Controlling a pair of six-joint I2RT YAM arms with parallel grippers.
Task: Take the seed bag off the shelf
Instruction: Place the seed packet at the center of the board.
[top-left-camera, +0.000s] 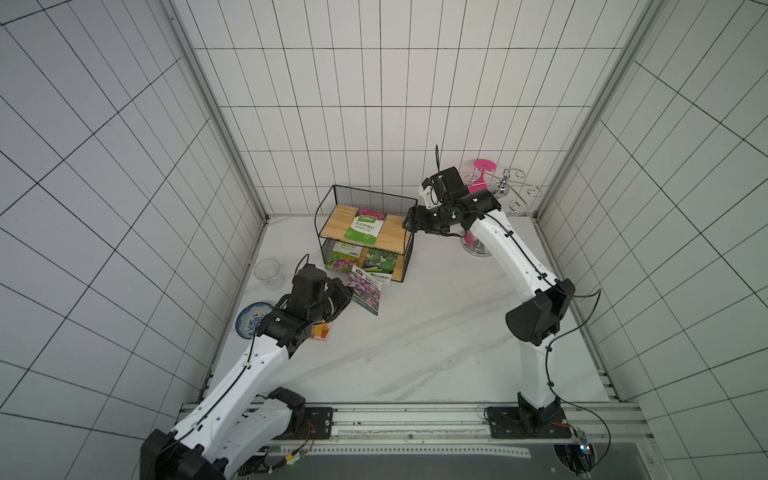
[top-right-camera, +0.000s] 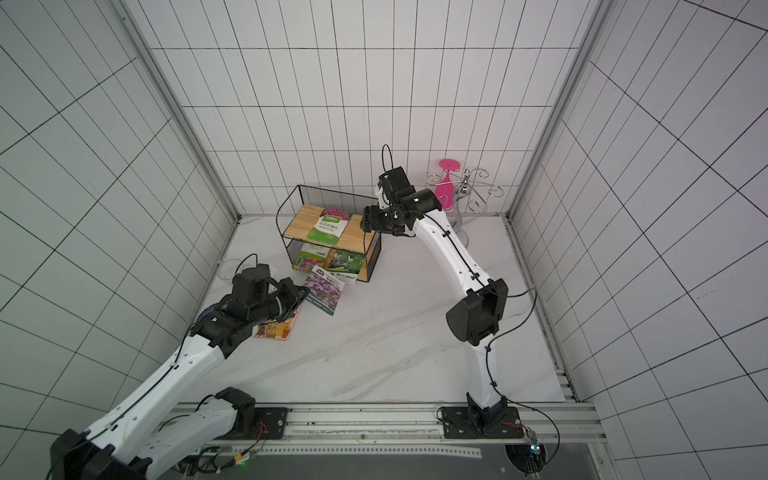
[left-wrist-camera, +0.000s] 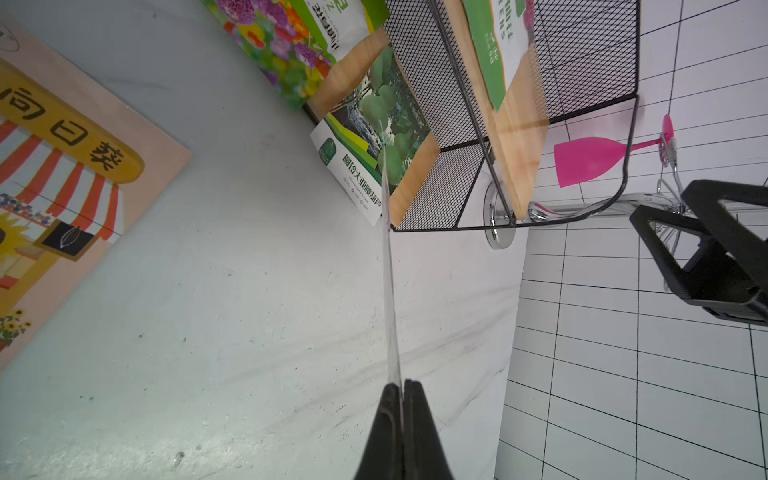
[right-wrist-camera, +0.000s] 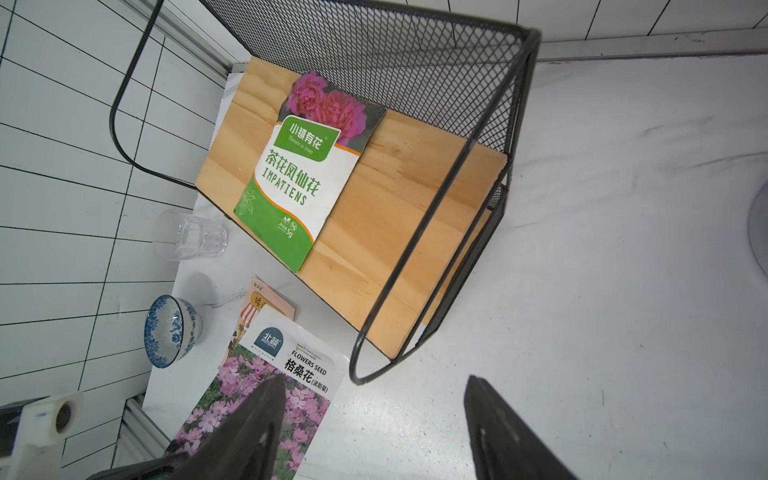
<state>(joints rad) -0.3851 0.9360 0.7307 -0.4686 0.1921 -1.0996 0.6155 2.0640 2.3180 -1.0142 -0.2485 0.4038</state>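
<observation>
The shelf (top-left-camera: 370, 194) (top-right-camera: 328, 195) is a black wire rack with two wooden boards, standing at the back of the table. A green and white seed bag (top-left-camera: 363, 228) (right-wrist-camera: 291, 187) lies on its top board. Two more bags (top-left-camera: 345, 257) (top-left-camera: 380, 259) sit on the lower board. My left gripper (top-left-camera: 347, 297) (left-wrist-camera: 402, 384) is shut on the edge of a pink-flower seed bag (top-left-camera: 365, 291) (top-right-camera: 322, 293) (right-wrist-camera: 257, 395), held just in front of the shelf. My right gripper (top-left-camera: 409, 222) (right-wrist-camera: 374, 386) stands open and empty by the right end of the top board.
An orange sunflower bag (top-left-camera: 322, 332) (left-wrist-camera: 62, 187) lies on the table under my left wrist. A clear glass (top-left-camera: 269, 274) and a blue-patterned bowl (top-left-camera: 251, 318) stand by the left wall. A silver cup stand (top-left-camera: 505, 187) with a pink goblet (top-left-camera: 484, 166) is at the back right.
</observation>
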